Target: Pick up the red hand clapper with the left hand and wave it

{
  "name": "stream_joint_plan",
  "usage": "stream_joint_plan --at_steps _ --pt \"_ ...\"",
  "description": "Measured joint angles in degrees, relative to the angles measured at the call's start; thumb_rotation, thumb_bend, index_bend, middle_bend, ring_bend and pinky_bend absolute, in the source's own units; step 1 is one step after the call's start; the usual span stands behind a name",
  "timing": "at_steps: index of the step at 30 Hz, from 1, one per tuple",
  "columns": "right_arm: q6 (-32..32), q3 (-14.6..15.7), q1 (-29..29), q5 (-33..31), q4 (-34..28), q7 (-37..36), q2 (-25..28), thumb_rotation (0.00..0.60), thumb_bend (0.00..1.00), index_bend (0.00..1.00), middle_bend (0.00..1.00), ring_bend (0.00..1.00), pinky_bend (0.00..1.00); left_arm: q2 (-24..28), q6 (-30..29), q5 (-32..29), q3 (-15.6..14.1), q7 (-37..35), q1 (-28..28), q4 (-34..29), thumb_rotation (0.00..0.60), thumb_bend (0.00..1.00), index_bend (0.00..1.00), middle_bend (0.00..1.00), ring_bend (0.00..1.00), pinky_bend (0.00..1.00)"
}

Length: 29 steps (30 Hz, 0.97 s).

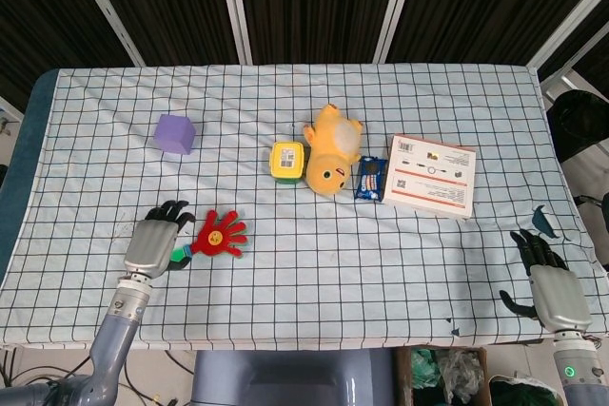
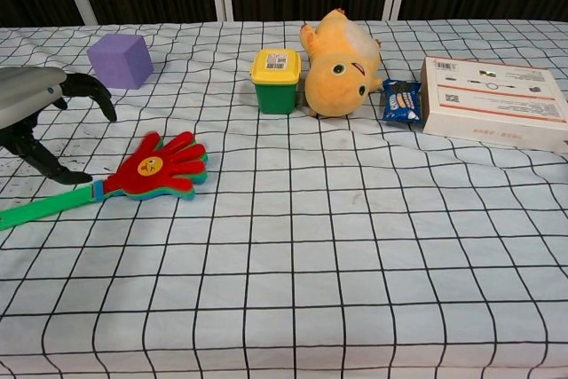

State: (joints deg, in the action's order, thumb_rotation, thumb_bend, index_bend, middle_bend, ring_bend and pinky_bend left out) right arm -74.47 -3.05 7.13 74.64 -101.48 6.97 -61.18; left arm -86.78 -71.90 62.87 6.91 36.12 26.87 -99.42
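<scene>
Red plastic hand clapper (image 2: 158, 167) with a green handle, flat on the checked cloth of the desk (image 1: 314, 263) near the front-left corner, palm toward the middle and handle tip toward the left edge. Left hand (image 1: 152, 241) just above and beside that handle, fingers (image 2: 90, 88) spread apart and gripping nothing; thumb tip close to the handle's blue collar, contact not clear. Right hand (image 1: 552, 284) held still above the front-right corner, well apart from everything, fingers loosely extended and empty. Likely troubles from here: a thin, flat handle offering little to close around, so a shallow pinch could skid it over the cloth or toward the left edge; a grip too near the tip could let the stacked palms droop and twist out once waving starts; loose wrinkled cloth could bunch under the fingers. Open room generous: bare cloth across the whole front of the desk. Small purple cube (image 1: 175, 133) back toward the left edge, yellow-lidded green tub (image 1: 287, 161), orange plush toy (image 1: 332, 148), blue snack packet (image 1: 370, 178) and white flat box (image 1: 431, 174) all in a row further back, clear of a modest wave.
</scene>
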Motion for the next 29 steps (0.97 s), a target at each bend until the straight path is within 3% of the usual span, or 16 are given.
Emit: stream_joint_plan --at_steps 6,15,29 --pt "0.09 -0.02 0.02 -0.28 -0.11 0.25 0.04 0.6 0.24 0.0 0.0 0.0 0.15 0.63 -2.13 -1.41 0.15 1.33 -0.81 -0.99 0.6 0.01 0.13 0.01 0.0 0.09" --pt "-0.1 -0.09 0.02 -0.04 -0.08 -0.08 0.08 0.6 0.24 0.0 0.0 0.0 0.15 4.44 -6.99 2.4 -0.88 -1.39 -3.83 -4.53 0.6 0.01 0.09 0.0 0.0 0.04" --pt "-3.2 0.22 -0.31 6.07 2.82 -3.02 -1.04 0.6 0.24 0.0 0.0 0.0 0.15 20.3 -21.62 17.76 -10.2 -13.6 -17.38 -6.8 0.6 0.0 0.04 0.0 0.0 0.0"
